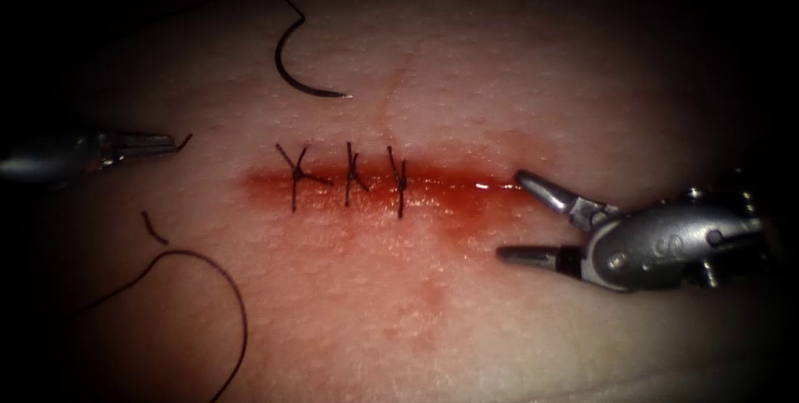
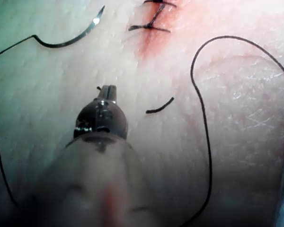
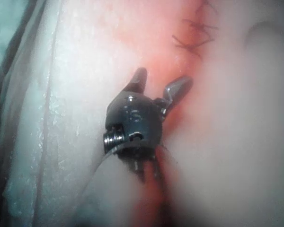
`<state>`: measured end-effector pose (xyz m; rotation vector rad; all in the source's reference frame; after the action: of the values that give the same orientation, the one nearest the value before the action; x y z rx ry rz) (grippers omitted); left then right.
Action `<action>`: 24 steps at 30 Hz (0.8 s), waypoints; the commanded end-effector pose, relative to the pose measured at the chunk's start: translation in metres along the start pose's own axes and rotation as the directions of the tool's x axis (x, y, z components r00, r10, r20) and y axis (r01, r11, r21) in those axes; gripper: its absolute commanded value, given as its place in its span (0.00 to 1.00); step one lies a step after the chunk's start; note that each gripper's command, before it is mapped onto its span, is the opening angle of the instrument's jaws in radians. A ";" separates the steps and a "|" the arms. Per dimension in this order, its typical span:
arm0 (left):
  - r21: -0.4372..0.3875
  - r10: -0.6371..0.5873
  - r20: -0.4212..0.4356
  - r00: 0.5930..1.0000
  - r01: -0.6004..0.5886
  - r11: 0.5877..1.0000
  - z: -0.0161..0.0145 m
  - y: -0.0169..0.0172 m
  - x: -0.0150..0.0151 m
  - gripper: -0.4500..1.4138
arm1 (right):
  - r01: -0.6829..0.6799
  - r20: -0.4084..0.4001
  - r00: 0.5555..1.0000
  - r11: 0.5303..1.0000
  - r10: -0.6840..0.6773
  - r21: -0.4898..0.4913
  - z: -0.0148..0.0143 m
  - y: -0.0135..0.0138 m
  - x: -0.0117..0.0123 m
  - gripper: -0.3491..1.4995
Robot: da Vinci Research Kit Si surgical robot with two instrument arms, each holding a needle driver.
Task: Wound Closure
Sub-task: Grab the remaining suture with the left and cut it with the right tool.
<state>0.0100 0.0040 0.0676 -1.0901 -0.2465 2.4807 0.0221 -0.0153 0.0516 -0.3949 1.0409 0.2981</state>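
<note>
Three stitches (image 1: 349,176) sit tied across the left and middle stretch of the cut (image 1: 383,182), which runs left-right through mid frame in the endoscope view; its right stretch, wet with red fluid (image 1: 449,203), carries no stitch.

Needle (image 1: 304,78): lying free on the tissue (image 1: 516,70) in the upper left of the frame, above the cut, not in the tissue and held by neither tool. Its curve opens up and to the right, point at the right end, thread (image 1: 225,320) trailing off its other end toward the top edge and looping round again at lower left.

Left end effector (image 1: 141,146): at the left edge, jaws together, with what looks like a short dark end of thread at the tip; whether that end is gripped or only lies against the tip is hard to make out. In the left wrist view the same tool (image 2: 106,92) looks closed, needle (image 2: 71,40) lying ahead and off to one side, apart from it.

Right end effector (image 1: 512,216): jaws apart, holding nothing, tips just beside the right end of the cut; confirmed spread in the right wrist view (image 3: 158,82).

Key relation: the needle lies up and to the right of the left tool, and well apart from the right tool, across the stitched stretch. Left arm judged the nearer.

A loose cut end of thread (image 1: 154,228) lies at lower left. The needle's swaged end is in clear view below the dark upper edge; the course of the thread can be followed from it up toward that edge.
</note>
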 end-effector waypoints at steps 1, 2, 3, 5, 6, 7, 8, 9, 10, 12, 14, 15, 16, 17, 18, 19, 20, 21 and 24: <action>-0.014 -0.003 0.027 1.000 0.004 1.000 0.0008 0.0001 -0.0006 0.00 | -0.001 -0.002 1.000 1.000 0.001 0.000 0.0008 -0.0005 -0.0002 0.92; -0.032 -0.013 0.048 0.999 0.015 0.999 0.0007 0.0003 -0.0010 0.00 | -0.001 -0.002 1.000 1.000 0.001 0.000 0.0008 -0.0005 -0.0001 0.92; -0.059 -0.013 0.074 0.997 0.017 0.998 0.0007 0.0007 -0.0016 0.00 | -0.001 -0.001 1.000 1.000 0.001 0.000 0.0008 -0.0005 -0.0001 0.92; -0.085 -0.022 0.108 0.994 0.031 0.996 0.0006 0.0013 -0.0024 0.00 | -0.002 -0.003 1.000 1.000 0.002 0.001 0.0008 -0.0004 -0.0001 0.91; -0.109 -0.013 0.142 0.990 0.029 0.994 0.0005 0.0018 -0.0031 0.00 | -0.002 -0.002 1.000 1.000 0.002 0.001 0.0009 -0.0005 0.0000 0.91; -0.117 -0.018 0.153 0.988 0.036 0.993 0.0004 0.0019 -0.0034 0.00 | -0.002 -0.002 1.000 1.000 0.002 0.000 0.0010 -0.0005 0.0000 0.91; -0.120 -0.016 0.166 0.986 0.036 0.992 0.0003 0.0020 -0.0037 0.00 | -0.003 -0.004 1.000 1.000 0.003 0.002 0.0010 -0.0005 0.0000 0.91; -0.120 -0.034 0.177 0.984 0.056 0.991 0.0003 0.0020 -0.0040 0.28 | -0.003 -0.004 1.000 1.000 0.003 0.001 0.0010 -0.0005 0.0000 0.91; -0.119 -0.039 0.177 0.983 0.061 0.991 0.0002 0.0019 -0.0041 0.38 | -0.003 -0.004 1.000 1.000 0.003 0.002 0.0010 -0.0005 0.0000 0.91; -0.118 -0.050 0.179 0.983 0.072 0.990 0.0001 0.0020 -0.0041 0.55 | -0.003 -0.004 1.000 1.000 0.003 0.002 0.0010 -0.0005 0.0000 0.91; -0.088 -0.062 0.189 0.980 0.080 0.993 0.0000 0.0022 -0.0040 0.78 | -0.003 -0.006 1.000 1.000 0.003 0.000 0.0009 -0.0005 0.0000 0.91; -0.085 -0.063 0.191 0.980 0.080 0.993 -0.0001 0.0022 -0.0040 0.80 | 0.004 -0.005 1.000 1.000 -0.003 0.003 0.0009 -0.0005 0.0000 0.91; -0.084 -0.064 0.192 0.979 0.081 0.993 -0.0002 0.0024 -0.0039 0.82 | 0.004 -0.006 1.000 1.000 -0.004 0.004 0.0008 -0.0005 0.0000 0.91; -0.083 -0.065 0.193 0.979 0.083 0.993 -0.0004 0.0026 -0.0038 0.82 | 0.004 -0.006 1.000 1.000 -0.004 0.004 0.0008 -0.0004 0.0000 0.91; -0.079 -0.070 0.196 0.978 0.087 0.993 -0.0009 0.0031 -0.0034 0.82 | 0.004 -0.006 1.000 1.000 -0.004 0.005 0.0007 -0.0004 -0.0001 0.91; -0.078 -0.073 0.198 0.977 0.090 0.993 -0.0012 0.0033 -0.0031 0.82 | 0.004 -0.007 1.000 1.000 -0.004 0.005 0.0006 -0.0004 -0.0001 0.91; -0.076 -0.076 0.200 0.977 0.093 0.993 -0.0014 0.0035 -0.0029 0.81 | 0.004 -0.005 1.000 1.000 -0.004 0.008 0.0006 -0.0004 -0.0001 0.91; -0.072 -0.080 0.203 0.976 0.096 0.993 -0.0019 0.0039 -0.0024 0.78 | 0.005 -0.006 1.000 1.000 -0.005 0.008 0.0005 -0.0004 -0.0001 0.91; -0.094 -0.105 0.186 0.977 0.124 0.988 -0.0033 0.0043 -0.0006 0.68 | 0.005 -0.007 1.000 1.000 -0.005 0.010 0.0003 -0.0003 -0.0002 0.91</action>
<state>0.0120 0.0001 0.0632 -0.8723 -0.4802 2.4686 0.0218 -0.0153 0.0513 -0.3890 1.0447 0.2873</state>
